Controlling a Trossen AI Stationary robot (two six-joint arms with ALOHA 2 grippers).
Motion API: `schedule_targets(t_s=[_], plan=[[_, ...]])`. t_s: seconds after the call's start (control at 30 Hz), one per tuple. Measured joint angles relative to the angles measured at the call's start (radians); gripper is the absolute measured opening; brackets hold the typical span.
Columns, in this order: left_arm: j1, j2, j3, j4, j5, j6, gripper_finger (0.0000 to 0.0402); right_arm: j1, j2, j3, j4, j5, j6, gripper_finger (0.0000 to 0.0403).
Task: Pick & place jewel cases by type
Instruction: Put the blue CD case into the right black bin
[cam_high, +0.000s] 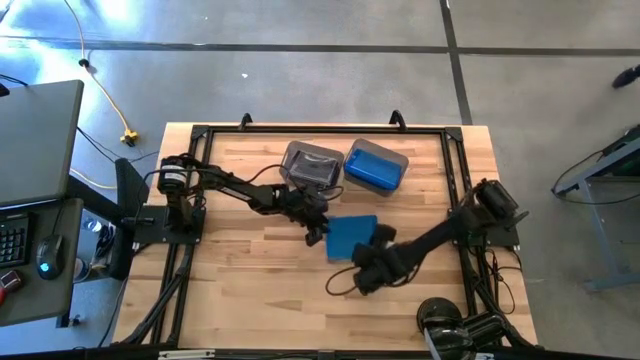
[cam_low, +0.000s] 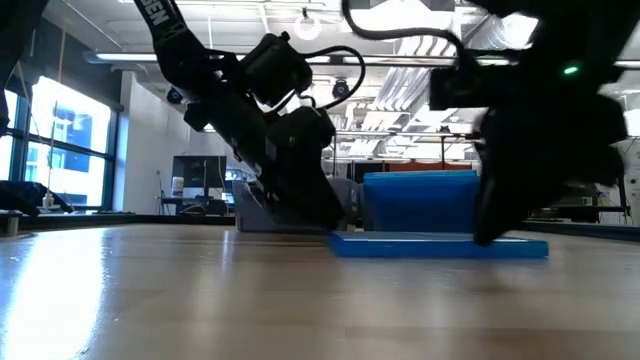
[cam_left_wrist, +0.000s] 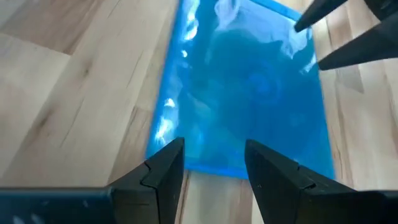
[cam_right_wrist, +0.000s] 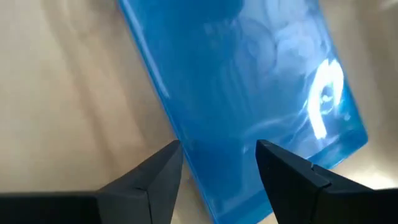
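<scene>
1. i am keeping my left claw (cam_high: 318, 232) and right claw (cam_high: 377, 247) spread at opposite edges of one blue case (cam_high: 351, 236), pinching nothing, probably to steady it for a lift.
2. that case is lying flat mid-frame on the wooden table (cam_high: 250, 290); the two bins (cam_high: 311, 163) behind are holding the sorted cases.
3. the low view is showing a bright workshop with windows.

High view looks straight down on the whole table (cam_high: 250, 290). Low view sits at tabletop level, facing across into the room. Both wrist views hang close above one blue jewel case (cam_left_wrist: 249, 93), apparently the one flat at centre in both wider views.
</scene>
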Motion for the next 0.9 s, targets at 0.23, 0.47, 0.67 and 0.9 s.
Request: schedule_targets(t_s=[0.23,0.47,0.67,0.9], plan=[[0.000,-0.002,0.001,-0.035,0.043,-0.009,0.0167,-0.116,-0.001,0.000,0.065,0.140,-0.270,0.0201],[-0.038,-0.003,0.001,-0.067,0.207,-0.077,0.0167,-0.170,-0.001,0.000,0.072,0.138,-0.378,0.0201],[-0.108,0.000,-0.001,-0.103,0.409,-0.073,0.0167,-0.144,-0.001,0.000,-0.009,0.102,-0.305,0.0201],[-0.140,-0.043,-0.001,-0.063,0.513,-0.079,0.0167,-0.095,-0.032,-0.001,-0.066,0.155,-0.242,0.0201]])
